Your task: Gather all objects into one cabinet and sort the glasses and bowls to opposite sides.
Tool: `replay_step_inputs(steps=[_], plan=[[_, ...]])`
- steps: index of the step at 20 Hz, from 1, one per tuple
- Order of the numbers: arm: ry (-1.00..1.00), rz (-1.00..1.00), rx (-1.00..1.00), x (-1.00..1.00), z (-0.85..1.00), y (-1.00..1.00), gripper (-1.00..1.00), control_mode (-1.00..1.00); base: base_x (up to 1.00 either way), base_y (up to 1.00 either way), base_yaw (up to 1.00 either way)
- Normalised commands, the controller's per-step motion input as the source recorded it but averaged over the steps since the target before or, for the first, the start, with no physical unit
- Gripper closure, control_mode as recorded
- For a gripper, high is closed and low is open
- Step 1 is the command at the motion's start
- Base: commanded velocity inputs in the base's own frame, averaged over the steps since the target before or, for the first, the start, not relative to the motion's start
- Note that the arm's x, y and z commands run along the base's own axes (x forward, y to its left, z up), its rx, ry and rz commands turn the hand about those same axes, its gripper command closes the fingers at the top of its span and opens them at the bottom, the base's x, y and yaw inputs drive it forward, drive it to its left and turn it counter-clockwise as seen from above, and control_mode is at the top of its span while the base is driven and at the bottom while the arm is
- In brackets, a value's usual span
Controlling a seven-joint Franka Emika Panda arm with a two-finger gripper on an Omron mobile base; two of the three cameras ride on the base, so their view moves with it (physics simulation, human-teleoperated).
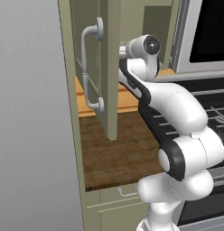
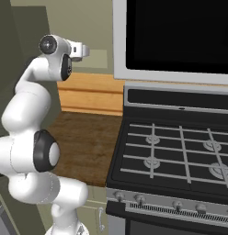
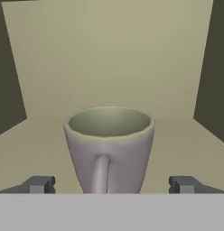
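Observation:
In the hand view a pale grey mug (image 3: 109,144) stands upright on the floor of a green cabinet compartment (image 3: 109,58) with side walls close on both sides. It is cup-shaped, and its handle faces the camera. My gripper (image 3: 111,184) is open, one fingertip (image 3: 39,184) left of the mug and the other right of it, both apart from it. In the left base view the arm (image 1: 172,108) reaches behind an open sage-green door (image 1: 109,67) with a curved grey bar handle (image 1: 89,67). That door hides the hand. No tumblers or red-brown bowl are in view.
A dark wooden counter (image 1: 118,153) lies below the cabinet, with a drawer front (image 1: 118,198) under it. A black gas stove (image 2: 180,147) stands to the right, and a dark microwave (image 2: 180,32) hangs above it. A grey wall (image 1: 32,113) borders the left.

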Motion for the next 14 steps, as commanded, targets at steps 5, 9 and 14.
replay_step_inputs(steps=[5,9,14], plan=[[0.00,0.00,0.00,0.13,0.00,0.00,-1.00,-1.00,0.00,0.00,0.00],[0.00,0.00,0.00,0.01,0.00,0.00,1.00,-1.00,0.00,0.00,0.00],[0.00,0.00,0.00,0.00,0.00,0.00,1.00,-1.00,0.00,0.00,0.00]])
